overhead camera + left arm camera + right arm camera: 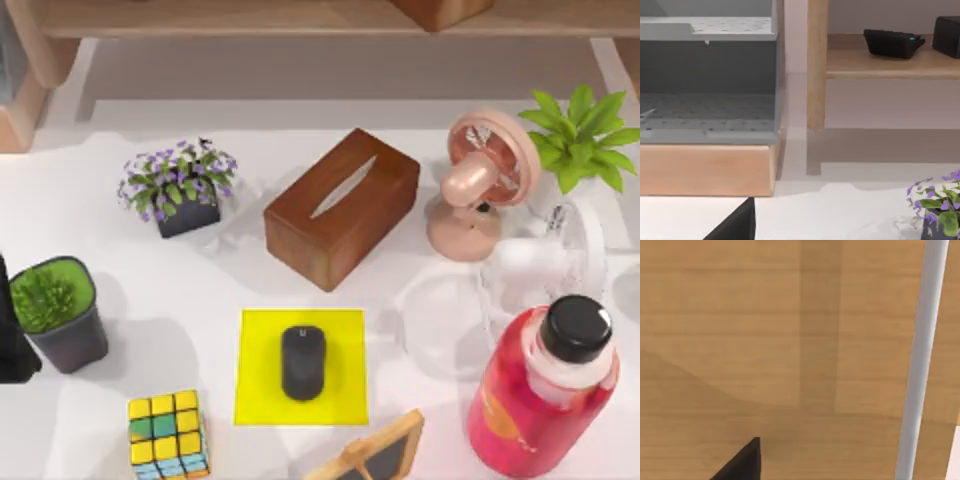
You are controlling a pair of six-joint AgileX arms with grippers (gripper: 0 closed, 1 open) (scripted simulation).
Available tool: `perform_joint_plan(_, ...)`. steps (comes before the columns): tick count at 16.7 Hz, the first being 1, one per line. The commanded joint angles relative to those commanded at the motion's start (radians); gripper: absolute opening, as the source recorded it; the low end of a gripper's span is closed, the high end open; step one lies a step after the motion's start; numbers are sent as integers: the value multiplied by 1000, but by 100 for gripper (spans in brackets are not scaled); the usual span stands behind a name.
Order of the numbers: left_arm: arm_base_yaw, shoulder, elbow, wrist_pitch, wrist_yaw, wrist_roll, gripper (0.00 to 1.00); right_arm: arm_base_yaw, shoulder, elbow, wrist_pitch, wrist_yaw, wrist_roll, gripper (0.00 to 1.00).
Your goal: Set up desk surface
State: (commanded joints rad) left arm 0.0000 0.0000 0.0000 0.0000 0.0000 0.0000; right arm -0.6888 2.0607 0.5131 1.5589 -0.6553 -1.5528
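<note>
Broadly, the desk surface [150, 290] lies flat, smooth, white.

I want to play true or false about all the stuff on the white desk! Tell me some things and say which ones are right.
1. The black mouse lies on the yellow mat. True.
2. The tissue box is blue plastic. False: it is brown wood.
3. The pink fan stands on the desk surface beside a green leafy plant. True.
4. The red bottle has no cap. False: it wears a black cap.
5. The puzzle cube sits on the tissue box. False: it sits on the desk near the front edge, left of the mat.
</note>
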Motion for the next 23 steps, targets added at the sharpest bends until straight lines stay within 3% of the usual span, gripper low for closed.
perform_joint_plan(11, 0, 0, 0, 0, 0, 0, 100, 0, 0, 0, 0, 0, 0, 2)
perform_joint_plan(23, 0, 0, 0, 0, 0, 0, 100, 23, 22, 40, -30, 23, 0, 0)
